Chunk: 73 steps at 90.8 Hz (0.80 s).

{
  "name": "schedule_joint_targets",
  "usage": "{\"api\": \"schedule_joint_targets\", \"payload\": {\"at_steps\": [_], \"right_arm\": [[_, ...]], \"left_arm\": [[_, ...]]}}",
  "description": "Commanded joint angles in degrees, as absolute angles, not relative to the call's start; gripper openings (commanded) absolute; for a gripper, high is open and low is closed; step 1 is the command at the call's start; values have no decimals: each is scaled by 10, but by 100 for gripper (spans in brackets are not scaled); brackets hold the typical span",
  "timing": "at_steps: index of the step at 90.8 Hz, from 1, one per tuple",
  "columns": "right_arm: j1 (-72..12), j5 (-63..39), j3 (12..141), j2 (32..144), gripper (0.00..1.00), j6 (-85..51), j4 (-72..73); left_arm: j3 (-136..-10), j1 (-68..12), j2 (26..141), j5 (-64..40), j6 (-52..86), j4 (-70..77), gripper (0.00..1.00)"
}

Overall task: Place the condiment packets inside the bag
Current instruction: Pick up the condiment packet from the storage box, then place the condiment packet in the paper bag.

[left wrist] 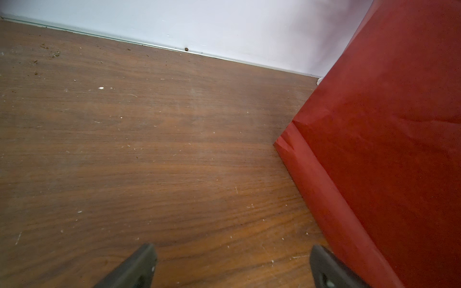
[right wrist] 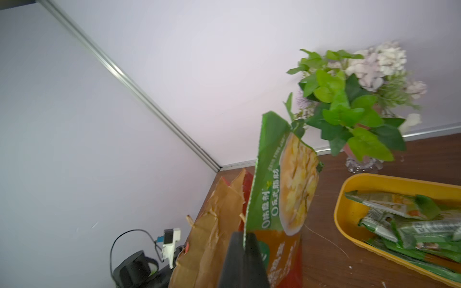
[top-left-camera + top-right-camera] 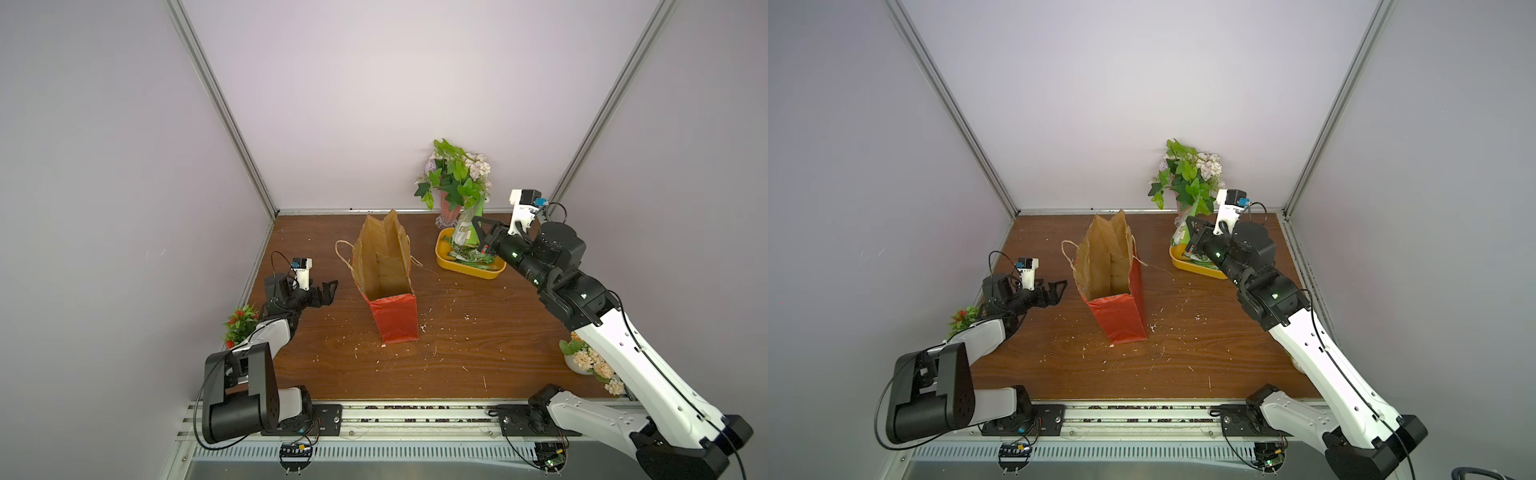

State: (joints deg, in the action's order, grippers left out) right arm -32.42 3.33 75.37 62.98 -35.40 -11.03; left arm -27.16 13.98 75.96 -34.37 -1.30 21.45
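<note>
The left gripper (image 3: 328,291) is held with fingers spread beside the upright bag (image 3: 395,320). Farther back, a large condiment packet (image 2: 279,187) is pinched, raised, by the right gripper (image 2: 244,240) near the yellow tub (image 3: 439,251), in which other packets (image 2: 411,224) are seen lying.

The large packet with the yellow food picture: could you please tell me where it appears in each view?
In both top views: the large packet raised by the yellow tub, in front of the plant.
Left wrist: not in it.
Right wrist: clamped in the right gripper, before the red bag.
Shared landmark: the red bag, in all four.
</note>
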Motion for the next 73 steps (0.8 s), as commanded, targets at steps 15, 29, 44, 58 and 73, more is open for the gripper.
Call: {"api": "schedule_joint_targets", "payload": {"at_steps": [15, 29, 44, 58, 73], "right_arm": [[-456, 87, 905, 730, 0, -276, -173], [-511, 99, 977, 802, 0, -259, -192], [-529, 95, 1022, 874, 0, -252, -220], [-529, 93, 1008, 895, 0, -253, -212], [-529, 93, 989, 894, 0, -254, -203]], "left_arm": [[-290, 161, 776, -352, 2, 213, 99], [-288, 162, 774, -347, 3, 215, 99], [-286, 162, 772, -349, 3, 217, 99], [-286, 161, 771, -351, 0, 214, 99], [-283, 161, 767, -356, -1, 214, 99]]}}
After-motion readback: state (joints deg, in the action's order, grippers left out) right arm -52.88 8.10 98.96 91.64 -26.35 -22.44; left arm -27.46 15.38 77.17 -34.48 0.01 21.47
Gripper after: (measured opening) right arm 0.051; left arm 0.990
